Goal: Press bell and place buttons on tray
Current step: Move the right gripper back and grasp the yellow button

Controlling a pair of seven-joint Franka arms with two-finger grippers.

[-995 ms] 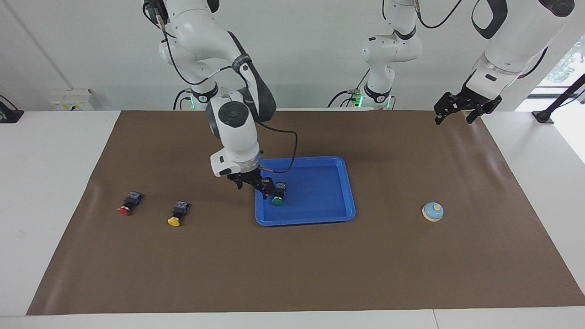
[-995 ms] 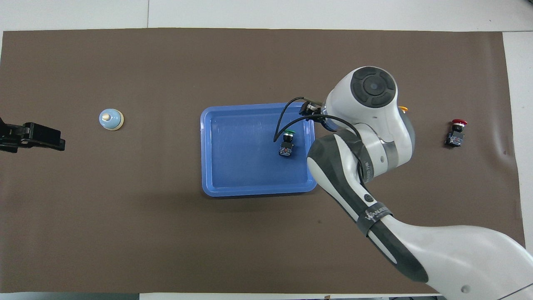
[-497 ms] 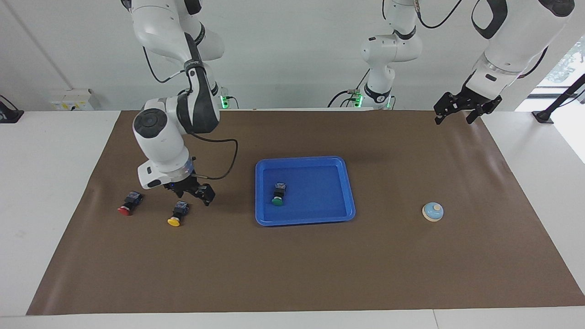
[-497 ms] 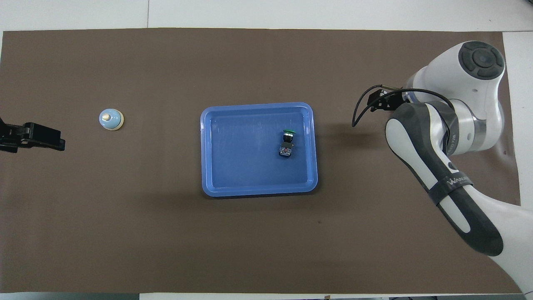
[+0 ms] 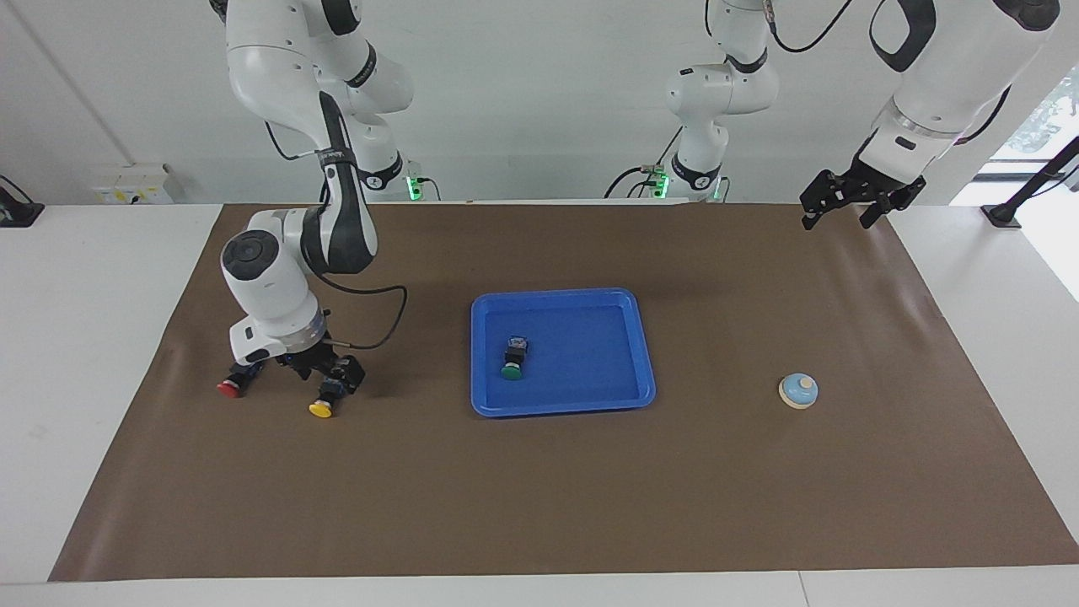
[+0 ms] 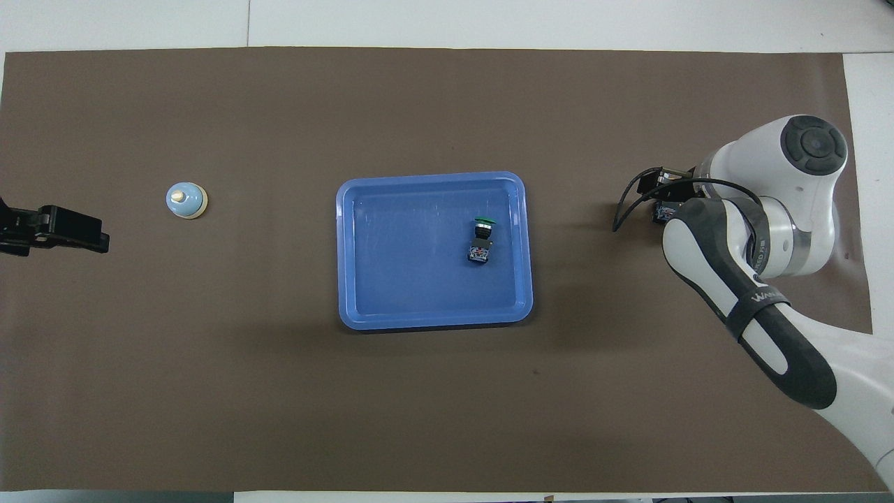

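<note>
In the flat bright-blue plastic tray (image 5: 641, 354) lies one green-capped black push-button (image 5: 512, 361). The right gripper (image 5: 324, 375), jaws apart, straddles the yellow-capped button (image 5: 321, 408) beside the red-capped one (image 5: 228, 388). The left gripper (image 5: 845, 202) waits, spread, well apart from the light-blue dome bell (image 5: 798, 390).

green button (image 5: 512, 363) lying in blue tray (image 5: 628, 354)

White wall (image 5: 548, 101) rises past a white table (image 5: 84, 337) under a brown mat (image 5: 548, 489); a bright window (image 5: 1041, 118) at one end
</note>
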